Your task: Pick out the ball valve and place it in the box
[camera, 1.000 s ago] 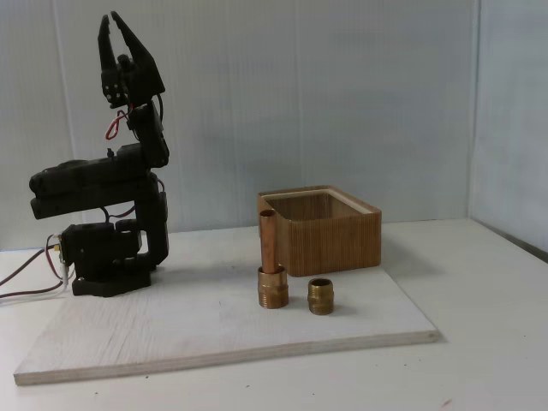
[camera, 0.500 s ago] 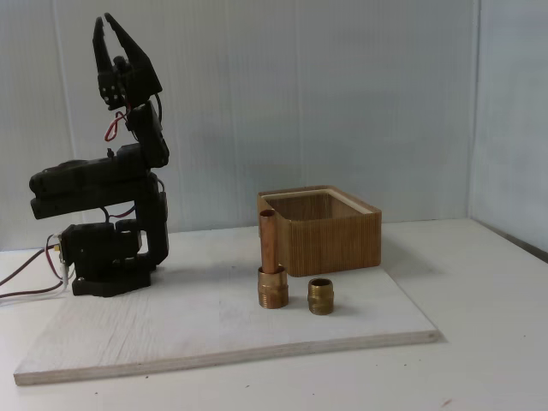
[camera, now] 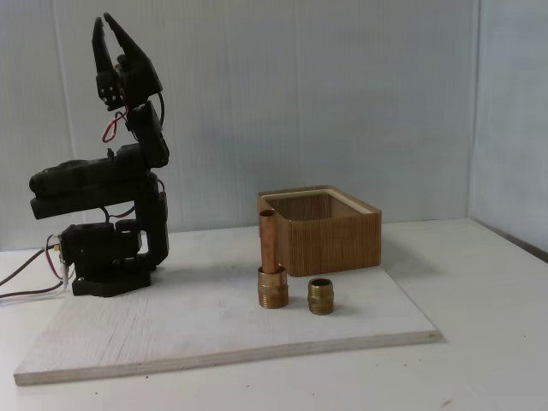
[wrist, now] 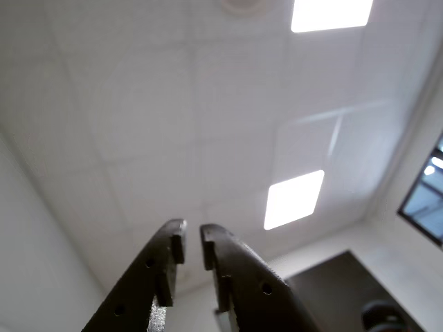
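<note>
Up high on the left of the fixed view with the gripper [camera: 104,19], atop the folded black arm [camera: 111,180], pointing skyward. Fingers [camera: 120,38] drawn into a slim V, just a narrow gap at the tips, nothing held between them. Same story from the wrist view: gripper [wrist: 192,235] aimed at a white ceiling [wrist: 173,104], two dark fingertips [wrist: 211,242] close together but not touching, a sliver of daylight in between. Beyond them a bright square light panel [wrist: 294,199], another light panel [wrist: 331,14] at the top edge, and a window [wrist: 423,200] at the right. Down on the pale wooden board [camera: 171,325]: the box [camera: 330,240] toward the back right, open top, layered light brown walls. Just in front of its left corner, an upright brass fitting [camera: 272,287] with a copper pipe [camera: 267,240] rising out of it. Right beside that, a short brass threaded nipple [camera: 320,296], close but apart. As for the ball valve, cannot tell where: floor of the box hidden behind its front wall from this angle. Arm base [camera: 107,278] at the board's back left corner, well apart from the fittings and the box, with a red wire [camera: 111,128] looping below the wrist and cables [camera: 26,287] trailing off to the left across the white table [camera: 479,342].
</note>
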You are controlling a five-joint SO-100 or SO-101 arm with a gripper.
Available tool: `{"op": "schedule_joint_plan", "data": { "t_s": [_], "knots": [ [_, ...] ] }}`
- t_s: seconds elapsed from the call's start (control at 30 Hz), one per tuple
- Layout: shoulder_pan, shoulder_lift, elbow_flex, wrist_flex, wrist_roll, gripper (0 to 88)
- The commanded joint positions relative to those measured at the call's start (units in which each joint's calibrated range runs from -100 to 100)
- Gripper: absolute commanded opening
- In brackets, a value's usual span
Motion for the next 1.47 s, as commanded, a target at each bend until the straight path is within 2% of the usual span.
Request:
{"op": "schedule_joint_plan", "data": {
  "t_s": [0.0, 1.43],
  "knots": [
    [0.3, 0.3, 0.5, -0.4, 0.4, 0.9],
    [0.4, 0.3, 0.5, -0.4, 0.5, 1.2]
  ]
}}
